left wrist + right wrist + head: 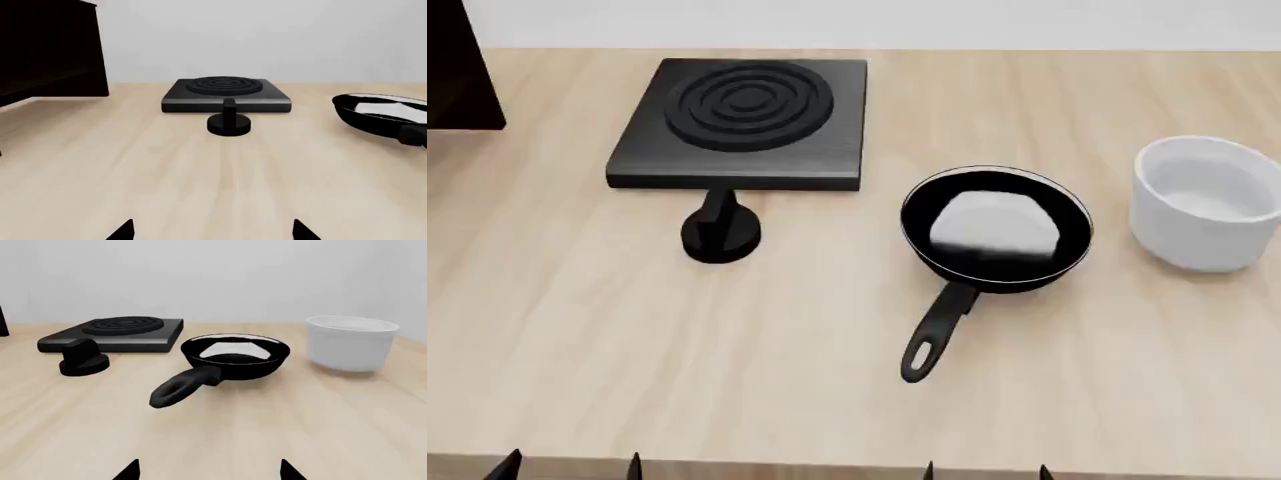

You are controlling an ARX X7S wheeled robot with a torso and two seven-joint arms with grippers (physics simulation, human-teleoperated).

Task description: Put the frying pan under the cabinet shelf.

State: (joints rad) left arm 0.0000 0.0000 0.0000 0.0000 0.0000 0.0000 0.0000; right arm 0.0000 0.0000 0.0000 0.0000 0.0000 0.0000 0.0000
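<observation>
The frying pan (997, 230) sits on the wooden table right of centre, its long handle (937, 330) pointing toward me. It also shows in the right wrist view (235, 355) and at the edge of the left wrist view (383, 116). The dark cabinet shelf (47, 47) stands at the far left; only its corner (457, 70) shows in the head view. My left gripper (570, 466) and right gripper (988, 470) are both open and empty at the table's near edge, well short of the pan. Their tips also show in the wrist views: left (213, 232), right (208, 471).
A black square plate with concentric rings (745, 120) lies at the back centre-left, with a small black knob-like piece (721, 235) in front of it. A white round bowl (1205, 200) stands to the right of the pan.
</observation>
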